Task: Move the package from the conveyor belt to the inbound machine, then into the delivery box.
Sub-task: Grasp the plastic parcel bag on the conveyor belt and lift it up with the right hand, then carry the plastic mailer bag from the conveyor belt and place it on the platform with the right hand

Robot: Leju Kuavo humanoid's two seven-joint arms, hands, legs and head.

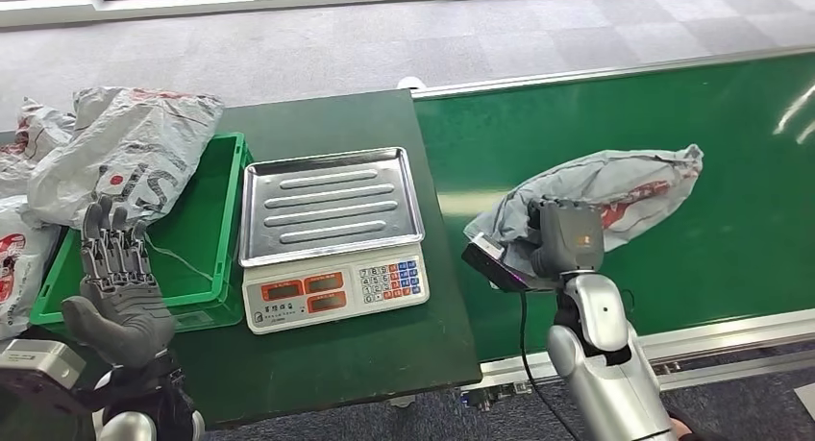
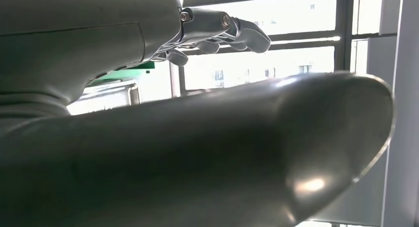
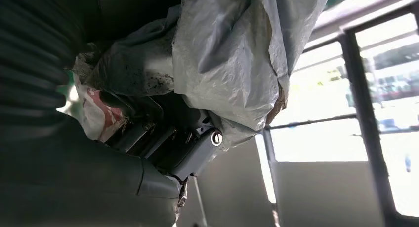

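A grey plastic package (image 1: 615, 186) with red print lies on the green conveyor belt (image 1: 730, 249). My right hand (image 1: 567, 237) grips its near left end; in the right wrist view the fingers (image 3: 163, 143) are curled into the crumpled grey plastic of the package (image 3: 232, 64). The weighing scale (image 1: 332, 234) with a steel pan stands on the dark green table (image 1: 384, 355), bare. My left hand (image 1: 115, 268) hovers open at the near left, fingers straight, by the green tray (image 1: 216, 220). In the left wrist view, the left hand's fingers (image 2: 217, 31) stretch out with nothing in them.
Several grey packages (image 1: 125, 153) are piled at the left, one lying over the green tray. The belt's metal frame (image 1: 692, 345) runs along its near edge. Grey carpet lies beyond the table and belt.
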